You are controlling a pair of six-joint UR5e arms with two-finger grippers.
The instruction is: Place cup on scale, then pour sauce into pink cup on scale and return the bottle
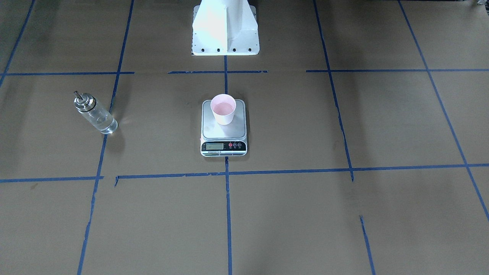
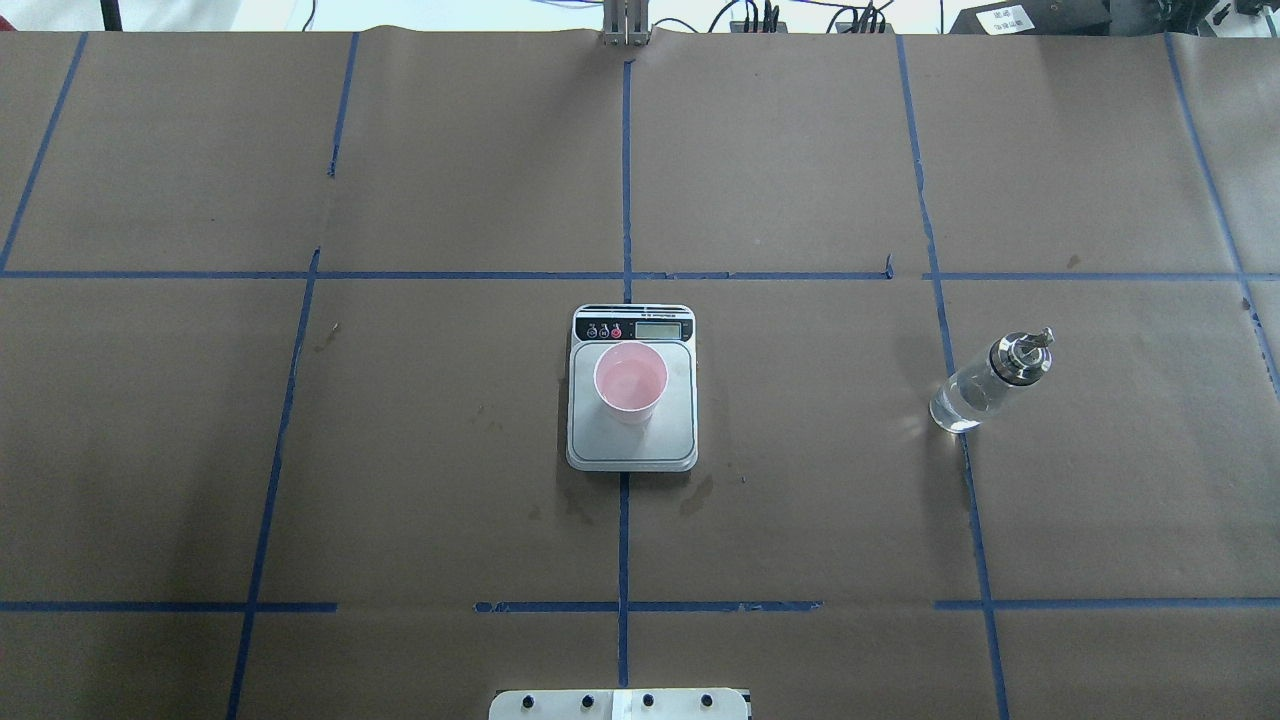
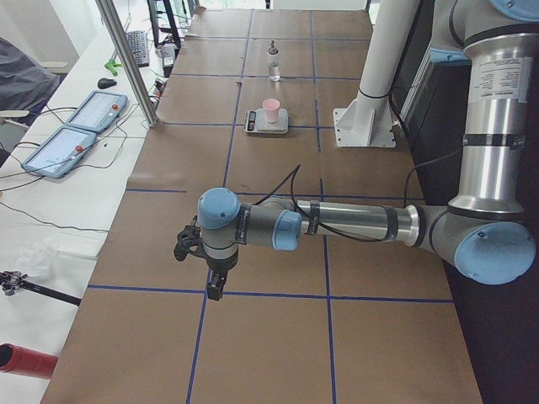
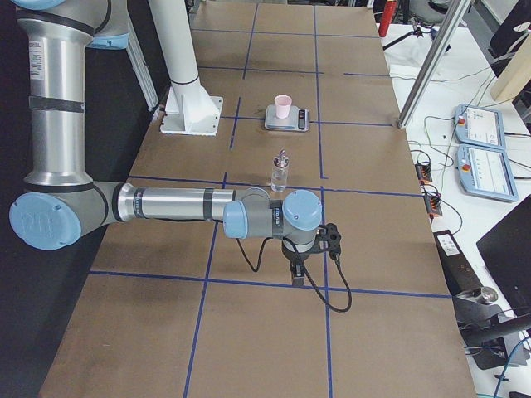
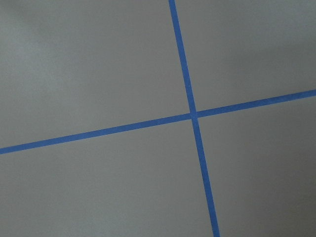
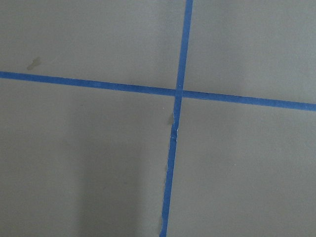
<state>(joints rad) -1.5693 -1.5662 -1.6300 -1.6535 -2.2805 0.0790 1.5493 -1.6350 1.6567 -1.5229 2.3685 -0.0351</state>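
The pale pink cup stands upright on the steel platform of the scale at the table's middle; it also shows in the overhead view. The clear glass bottle with its metal spout stands on the table on my right side, apart from the scale. The sauce is barely visible in it. My left gripper hangs over the table's left end, far from both. My right gripper hangs over the right end, nearer than the bottle. I cannot tell whether either is open or shut. Both wrist views show only paper and tape.
Brown paper with blue tape lines covers the table. The white robot base stands behind the scale. Control tablets and an aluminium post sit on the white bench beyond the table's far edge.
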